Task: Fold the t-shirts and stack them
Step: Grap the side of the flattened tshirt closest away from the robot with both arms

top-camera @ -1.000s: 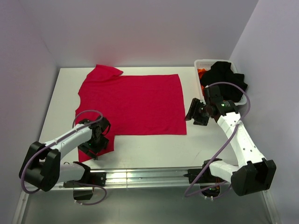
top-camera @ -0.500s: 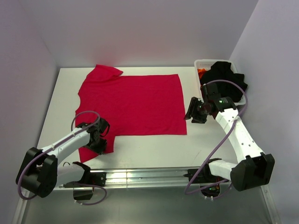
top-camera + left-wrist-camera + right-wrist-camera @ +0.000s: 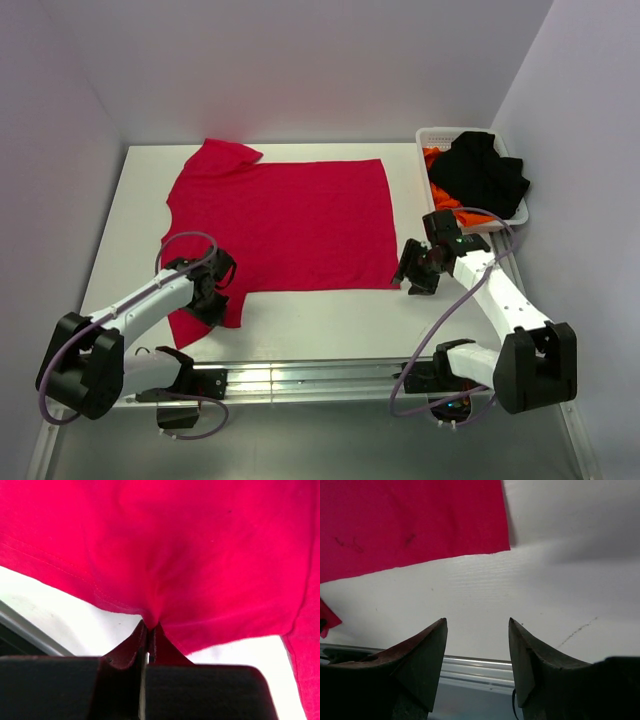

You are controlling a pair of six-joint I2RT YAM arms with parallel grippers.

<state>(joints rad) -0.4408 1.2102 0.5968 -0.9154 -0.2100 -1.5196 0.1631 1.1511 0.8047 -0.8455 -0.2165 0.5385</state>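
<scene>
While the white basket (image 3: 428,133), well beyond the right gripper (image 3: 477,627), holds a black t-shirt (image 3: 480,172) heaped over an orange t-shirt (image 3: 446,197), the crimson t-shirt (image 3: 285,220) lies spread on the table (image 3: 330,320). Left gripper (image 3: 148,630) is clenched on its hem, cloth bunched between the jaws; right jaws hang released above bare table beside its corner.

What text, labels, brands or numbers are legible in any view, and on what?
None can be read in any view.
The red t-shirt is plain, with no print or tag showing.
The black t-shirt and the white basket show no lettering.
Any marking on the left arm or right arm is too small to tell.
</scene>
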